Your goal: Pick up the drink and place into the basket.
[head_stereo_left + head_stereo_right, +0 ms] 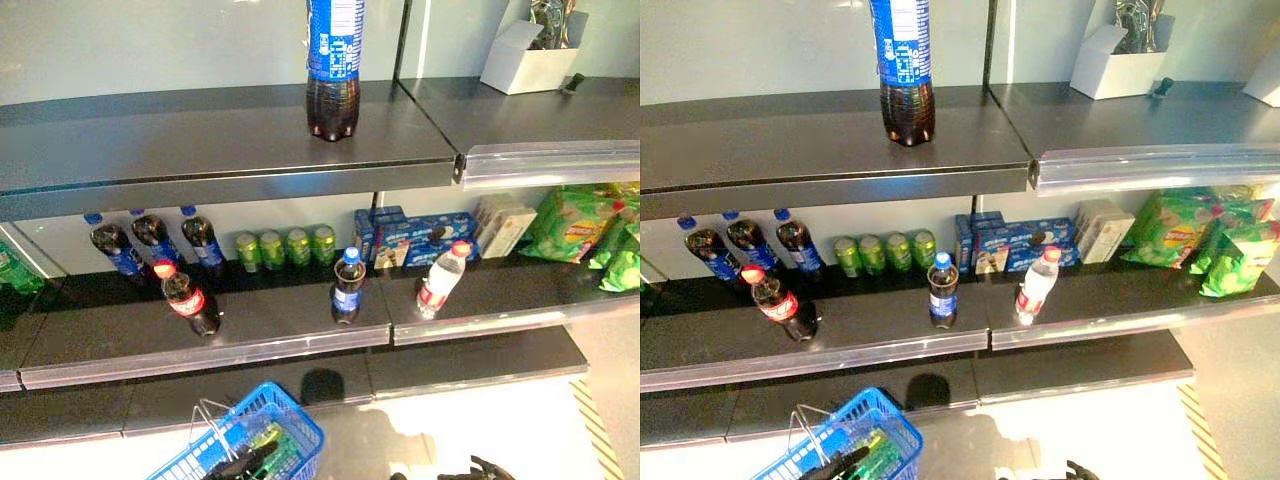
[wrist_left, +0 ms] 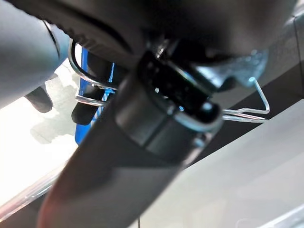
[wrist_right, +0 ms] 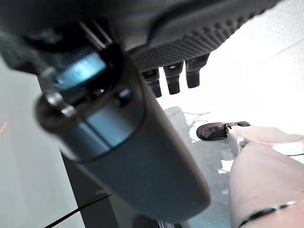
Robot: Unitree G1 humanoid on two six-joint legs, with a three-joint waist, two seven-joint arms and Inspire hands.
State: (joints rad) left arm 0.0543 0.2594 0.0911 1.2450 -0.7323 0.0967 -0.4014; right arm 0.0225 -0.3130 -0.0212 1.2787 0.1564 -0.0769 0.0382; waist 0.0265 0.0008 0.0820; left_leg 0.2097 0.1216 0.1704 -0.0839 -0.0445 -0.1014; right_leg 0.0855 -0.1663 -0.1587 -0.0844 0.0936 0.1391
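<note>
Left hand [image 2: 90, 102] grasps blue basket [image 1: 290, 425] handle below the shelf lip; right hand [image 3: 173, 76] fingers released.

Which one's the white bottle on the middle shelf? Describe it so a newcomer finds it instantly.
Start at the dark middle shelf, the one below the shelf carrying a single tall blue-labelled cola bottle. Near its front edge stand three lone bottles; take the rightmost, in front of the blue snack boxes. It is the white plastic bottle with a red cap and red label, leaning slightly, while its two neighbours hold dark cola.

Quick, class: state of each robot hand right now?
Left hand: shut on the basket handle.
Right hand: holds nothing; fully open.
</note>
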